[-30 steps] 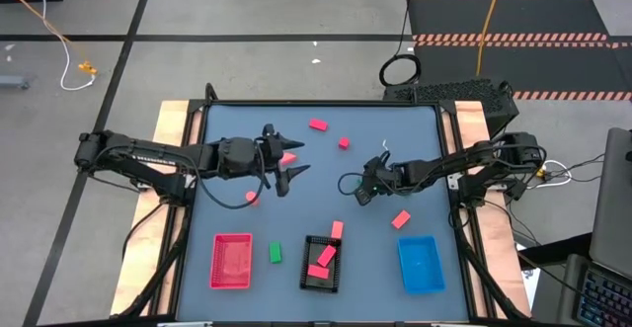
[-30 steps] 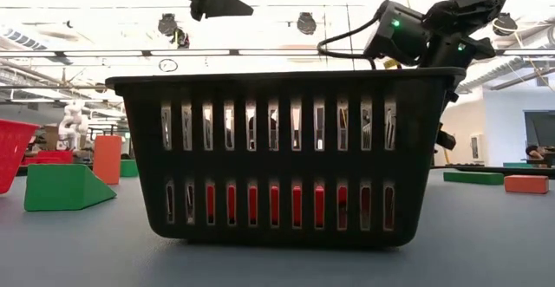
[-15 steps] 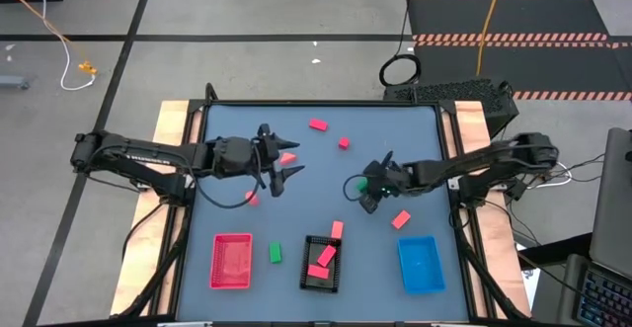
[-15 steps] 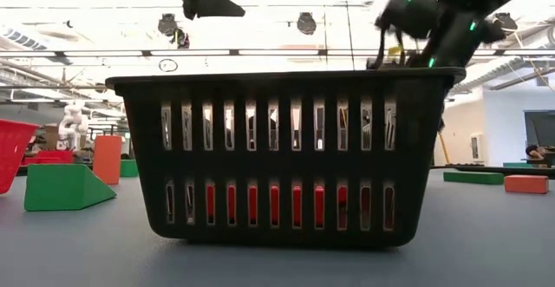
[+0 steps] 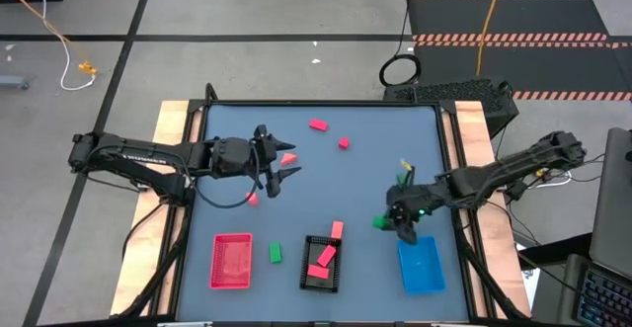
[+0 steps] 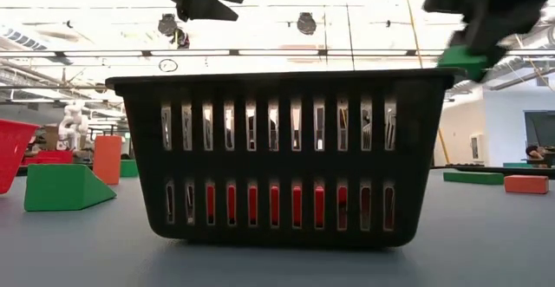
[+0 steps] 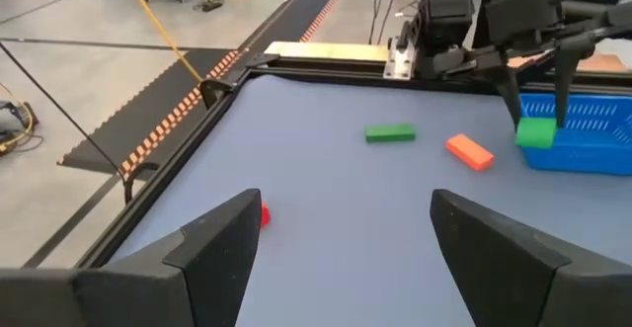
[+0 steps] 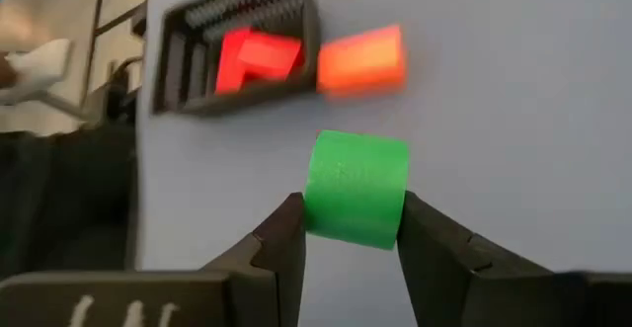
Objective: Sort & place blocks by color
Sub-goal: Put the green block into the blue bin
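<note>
On the surface (image 5: pixel 316 149) we see the black tray (image 5: pixel 321 264) already holding pink-red blocks (image 5: pixel 320 263), while several others lie loose. Our right gripper (image 5: pixel 393 221) has its jaws clamped on a green block (image 8: pixel 355 187) beside the blue tray (image 5: pixel 420 266). Our left gripper (image 5: pixel 274 164) hovers, jaws wide, holding nothing.

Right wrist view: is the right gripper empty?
No, the right gripper is shut on a green block, pinched between its two fingers above the table.
</note>
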